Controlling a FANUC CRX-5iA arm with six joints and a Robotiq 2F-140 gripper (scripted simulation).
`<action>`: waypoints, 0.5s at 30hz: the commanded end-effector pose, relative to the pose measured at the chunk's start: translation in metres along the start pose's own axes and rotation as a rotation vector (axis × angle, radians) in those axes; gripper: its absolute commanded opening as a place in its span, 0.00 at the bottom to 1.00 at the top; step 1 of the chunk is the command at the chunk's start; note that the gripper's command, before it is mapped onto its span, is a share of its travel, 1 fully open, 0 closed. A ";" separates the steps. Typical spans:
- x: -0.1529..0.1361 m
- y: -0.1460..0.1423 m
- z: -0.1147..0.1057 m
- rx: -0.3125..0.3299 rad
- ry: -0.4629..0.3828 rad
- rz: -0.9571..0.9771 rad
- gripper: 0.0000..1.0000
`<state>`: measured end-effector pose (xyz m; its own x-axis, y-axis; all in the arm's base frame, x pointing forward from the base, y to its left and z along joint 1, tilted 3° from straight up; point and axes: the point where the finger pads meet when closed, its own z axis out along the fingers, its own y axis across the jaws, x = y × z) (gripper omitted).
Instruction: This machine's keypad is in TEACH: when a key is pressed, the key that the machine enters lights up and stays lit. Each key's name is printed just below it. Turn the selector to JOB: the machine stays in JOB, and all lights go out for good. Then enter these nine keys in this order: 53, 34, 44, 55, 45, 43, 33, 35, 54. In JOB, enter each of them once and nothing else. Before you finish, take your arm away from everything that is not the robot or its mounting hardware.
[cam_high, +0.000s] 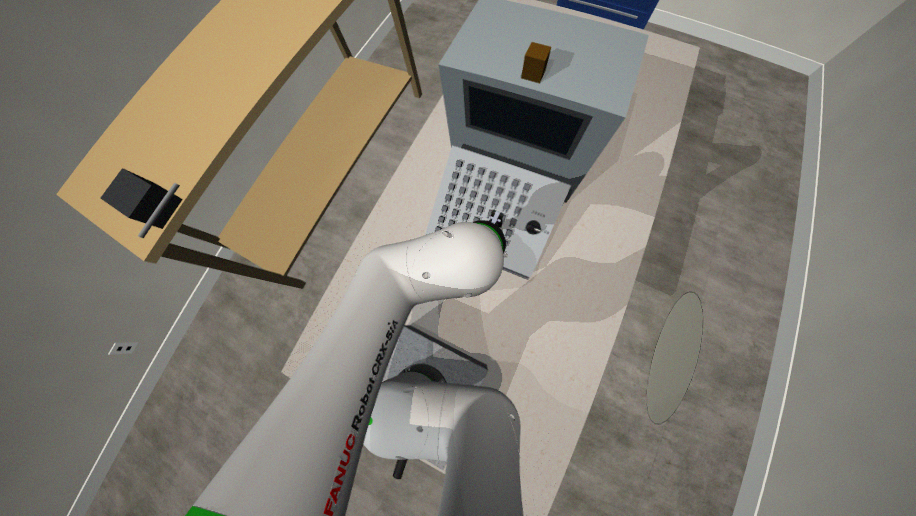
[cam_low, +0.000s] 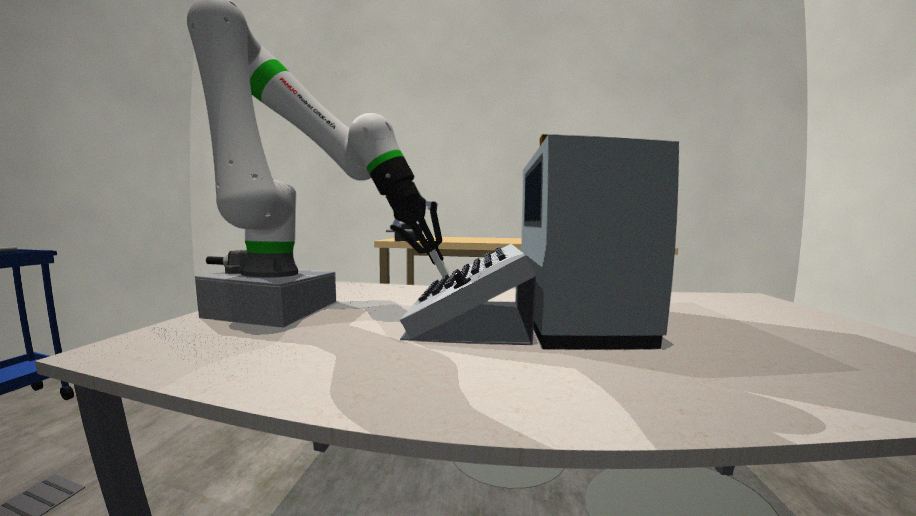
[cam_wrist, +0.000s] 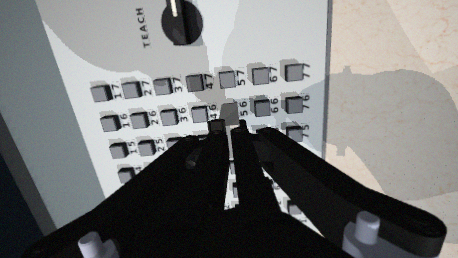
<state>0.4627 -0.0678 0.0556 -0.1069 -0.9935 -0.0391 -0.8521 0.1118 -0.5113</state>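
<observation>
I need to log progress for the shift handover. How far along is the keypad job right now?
The turn to JOB looks finished: the selector points away from the TEACH label, and no key in view is lit. In hand: the shut, empty gripper points its tips at the keypad, near the key by label 56. Left: the rest of the key entries.

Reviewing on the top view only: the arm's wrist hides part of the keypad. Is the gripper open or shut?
Observer: Shut, holding nothing; the gripper points down at the keypad.
Operator: Near which key?
Observer: In the wrist view its tips sit just short of key 56.
Operator: Any keys lit?
Observer: None of the keys visible in the wrist view is lit.
</observation>
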 end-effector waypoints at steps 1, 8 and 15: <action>0.000 0.000 -0.003 0.000 0.000 0.000 0.00; 0.000 0.000 -0.012 0.000 0.000 0.000 0.00; 0.000 0.000 -0.015 0.000 0.000 0.000 0.00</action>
<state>0.4552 -0.0676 0.0675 -0.1072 -0.9935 -0.0387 -0.8526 0.1119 -0.5104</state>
